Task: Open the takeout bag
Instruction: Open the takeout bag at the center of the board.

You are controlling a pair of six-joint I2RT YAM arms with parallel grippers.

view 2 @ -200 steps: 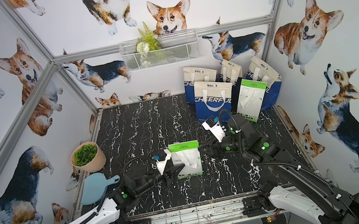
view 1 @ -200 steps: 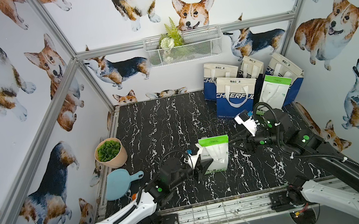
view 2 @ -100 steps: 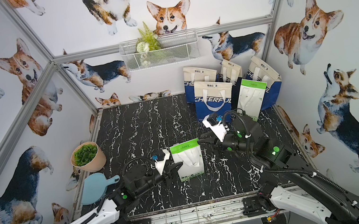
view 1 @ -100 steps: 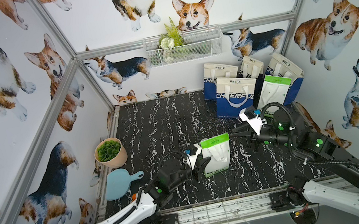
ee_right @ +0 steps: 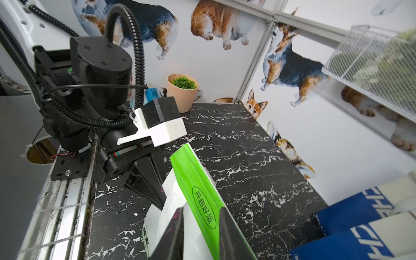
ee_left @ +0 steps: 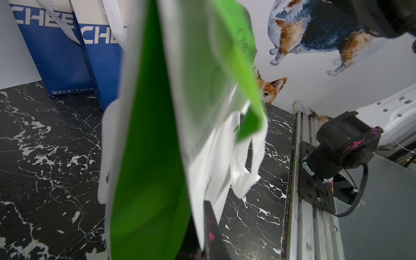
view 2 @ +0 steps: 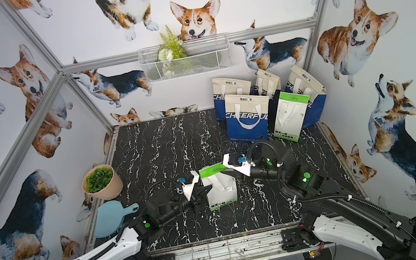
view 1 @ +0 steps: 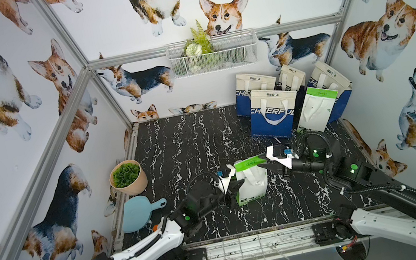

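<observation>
Takeout bag (view 1: 252,185) upright; left claw (view 1: 236,187) pinches its side; right claw (view 1: 261,165) straddles green top flap (ee_right: 198,191), grip unclear.

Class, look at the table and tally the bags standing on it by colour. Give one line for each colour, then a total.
blue-and-cream bag: 4
green-and-white bag: 2
total: 6
</observation>
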